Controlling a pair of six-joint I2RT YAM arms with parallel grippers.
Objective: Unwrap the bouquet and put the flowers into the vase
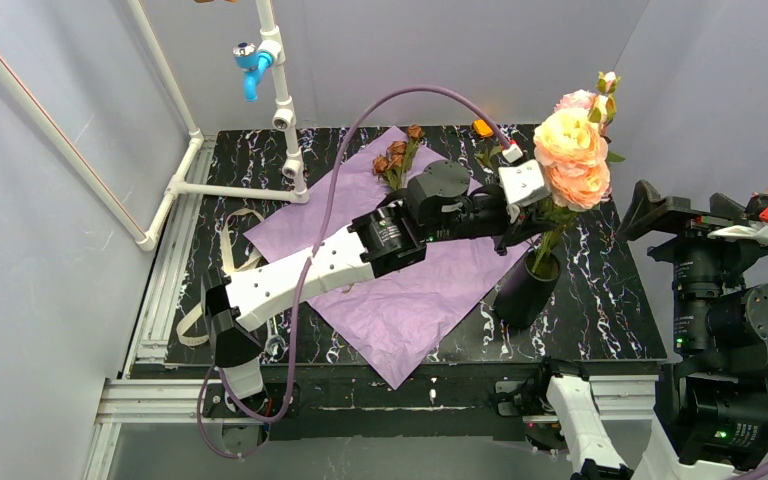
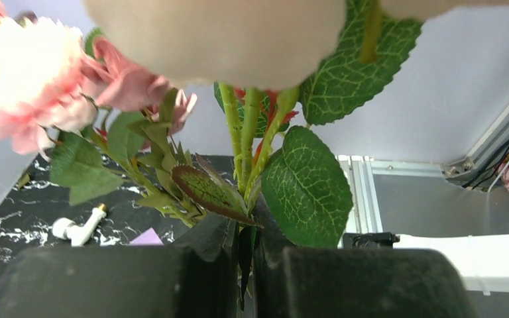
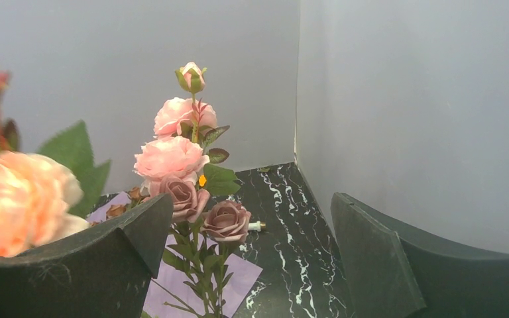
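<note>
Black fingers of left gripper (image 2: 245, 265) clenched on green stems of artificial pink and peach roses (image 1: 572, 160), bunch held upright over matte black cylinder vase (image 1: 523, 290). Stem ends reach into vase mouth. Vase stands front right on black marbled table (image 1: 610, 300), just off the edge of lilac wrapping paper sheet (image 1: 400, 300), which is spread flat. Small rusty-brown roses (image 1: 397, 155) lie on paper's far corner. Beige ribbon (image 1: 230, 250) lies loose at left. Right gripper (image 3: 252, 205) spread wide, grasping nothing, at right of the flowers.
</note>
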